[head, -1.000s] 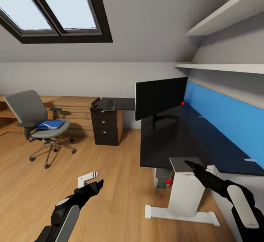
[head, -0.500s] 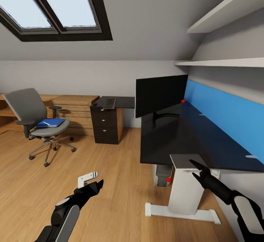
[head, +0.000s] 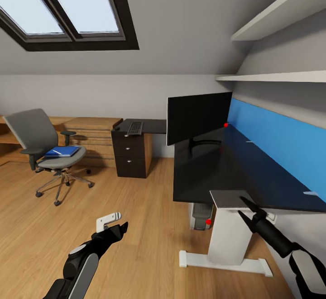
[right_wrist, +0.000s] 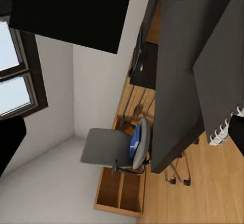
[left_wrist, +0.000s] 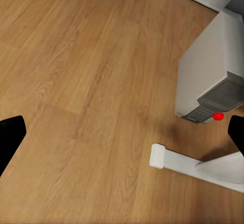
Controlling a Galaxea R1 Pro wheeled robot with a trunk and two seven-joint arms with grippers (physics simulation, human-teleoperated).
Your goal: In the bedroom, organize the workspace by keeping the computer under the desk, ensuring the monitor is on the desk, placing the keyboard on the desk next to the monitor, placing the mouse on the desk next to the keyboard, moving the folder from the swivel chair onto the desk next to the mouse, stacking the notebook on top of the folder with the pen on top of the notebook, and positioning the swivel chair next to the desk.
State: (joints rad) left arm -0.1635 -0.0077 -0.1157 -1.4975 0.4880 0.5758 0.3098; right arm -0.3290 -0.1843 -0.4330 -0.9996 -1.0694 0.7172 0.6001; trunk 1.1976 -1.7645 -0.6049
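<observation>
The desk (head: 213,172) carries the monitor (head: 198,119) at its far end; the keyboard (head: 135,129) lies on the side wing above the drawer unit (head: 130,156). A grey notebook (head: 230,199) sits at the desk's near edge, the right gripper (head: 246,208) just beside it, jaws parted, grasping nothing. The computer (head: 200,217) stands under the desk, mostly hidden. The swivel chair (head: 43,147), well apart, holds the blue folder (head: 62,152). The left gripper (head: 118,229) hangs spread and empty above the floor (head: 136,226).
</observation>
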